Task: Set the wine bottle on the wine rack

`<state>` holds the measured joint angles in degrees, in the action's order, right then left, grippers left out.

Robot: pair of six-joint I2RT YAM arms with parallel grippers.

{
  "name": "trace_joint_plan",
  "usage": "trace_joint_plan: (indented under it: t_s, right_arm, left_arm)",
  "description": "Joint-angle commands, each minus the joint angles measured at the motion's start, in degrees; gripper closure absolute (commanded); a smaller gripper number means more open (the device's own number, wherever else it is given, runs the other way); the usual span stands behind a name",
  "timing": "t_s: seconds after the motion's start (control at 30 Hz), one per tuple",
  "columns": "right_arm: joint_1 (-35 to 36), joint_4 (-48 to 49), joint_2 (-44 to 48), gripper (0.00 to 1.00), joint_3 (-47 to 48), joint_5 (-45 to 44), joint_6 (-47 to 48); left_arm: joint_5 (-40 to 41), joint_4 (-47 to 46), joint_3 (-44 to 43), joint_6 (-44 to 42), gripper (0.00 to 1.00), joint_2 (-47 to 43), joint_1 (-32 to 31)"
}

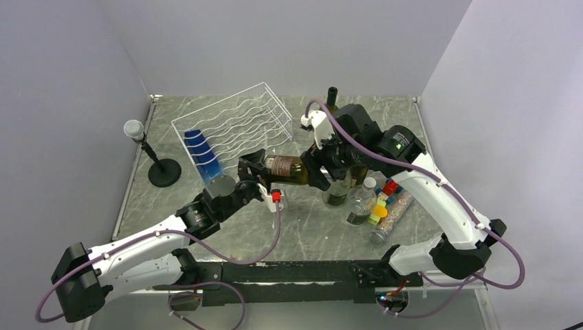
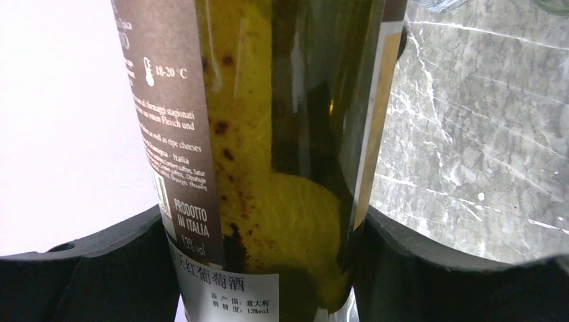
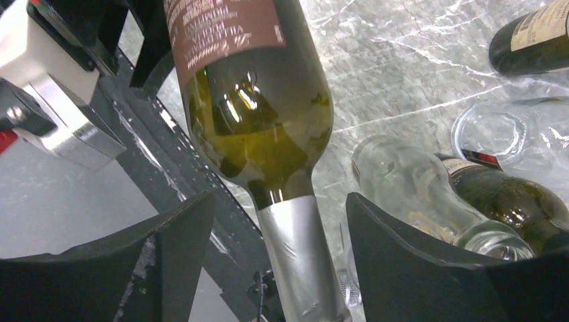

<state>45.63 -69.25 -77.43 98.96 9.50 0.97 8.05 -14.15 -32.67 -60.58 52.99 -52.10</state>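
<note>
My left pincer (image 2: 265,231) is clamped on the wine bottle (image 1: 287,170). Both black fingers (image 2: 100,268) press against the glass body, one on each side, low down by the brown label and the white sticker.

My right pincer (image 3: 278,208) stands wide around the bottle's neck. The silver foil passes between its fingers (image 3: 416,261) with a gap on either side, so that pincer touches nothing.

The bottle lies on its side in the air over the middle of the bench (image 1: 309,227), its base toward the left edge and its neck toward the right edge. It has not reached a cradle.

The wine rack (image 1: 237,124) sits toward the far left corner, and its near end lies just beside the bottle's base. Something blue (image 1: 201,152) rests in the rack's left end.

A black microphone stand (image 1: 159,167) is by the left edge. Toward the right edge, under my right arm, stands a cluster of other bottles (image 1: 352,196), some of them clear glass. One dark bottle (image 1: 332,96) is upright at the far edge.
</note>
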Motion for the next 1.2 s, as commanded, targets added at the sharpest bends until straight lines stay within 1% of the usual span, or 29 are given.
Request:
trace_joint_plan:
  t_s: [0.0, 0.13, 0.2, 0.3, 0.63, 0.73, 0.87, 0.9, 0.97, 1.07, 1.1, 1.17]
  right_arm:
    - [0.29, -0.19, 4.38, 0.22, -1.13, 0.47, -0.80]
    - [0.25, -0.74, 4.40, 0.24, -0.85, 3.11, 0.25]
    - [0.36, -1.10, 3.30, 0.29, -0.26, 4.04, 0.80]
    - [0.74, -1.29, 1.46, 0.33, 0.50, 4.95, 1.08]
    - [3.35, -2.15, -3.71, 0.34, 3.17, 4.22, 1.52]
    - [4.05, -2.54, -4.95, 0.33, 3.42, 4.00, 1.50]
    - [4.84, -2.14, -5.02, 0.33, 1.56, 4.15, 1.41]
    - [5.04, -1.97, -5.01, 0.35, 1.03, 4.16, 1.36]
    - [5.35, -1.97, -4.93, 0.44, 0.13, 3.90, 1.24]
    - [5.68, -1.72, -4.62, 0.63, -1.16, 3.64, 1.00]
    - [5.77, -1.66, -4.51, 0.68, -1.50, 3.46, 0.80]
    - [5.96, -1.36, -4.41, 0.85, -2.13, 3.04, 0.47]
  left_arm:
    - [0.59, -11.51, -0.92, 0.02, 0.99, -1.75, -0.02]
    - [-0.78, -12.17, -0.71, -0.02, 0.99, -2.26, -0.07]
    - [-1.59, -11.89, -1.01, -0.29, 0.99, -2.52, -0.03]
    - [-1.76, -11.99, -1.13, -1.05, 0.99, -2.67, -0.03]
    - [1.11, -18.67, 1.40, -6.12, 0.99, -2.32, -0.03]
    - [1.35, -20.17, 1.25, -5.62, 0.99, -1.74, -0.02]
    - [1.91, -19.69, 0.32, -4.23, 0.99, -0.99, -0.08]
    - [2.08, -19.95, 0.37, -4.27, 0.99, -0.85, -0.10]
    - [2.38, -20.56, 0.49, -4.18, 0.99, -0.61, -0.03]
    - [2.73, -20.45, 0.26, -3.69, 0.99, -0.52, -0.09]
    - [2.82, -20.28, 0.09, -3.43, 0.99, -0.52, 0.01]
    - [3.15, -19.52, -0.45, -2.91, 0.99, -0.48, -0.01]
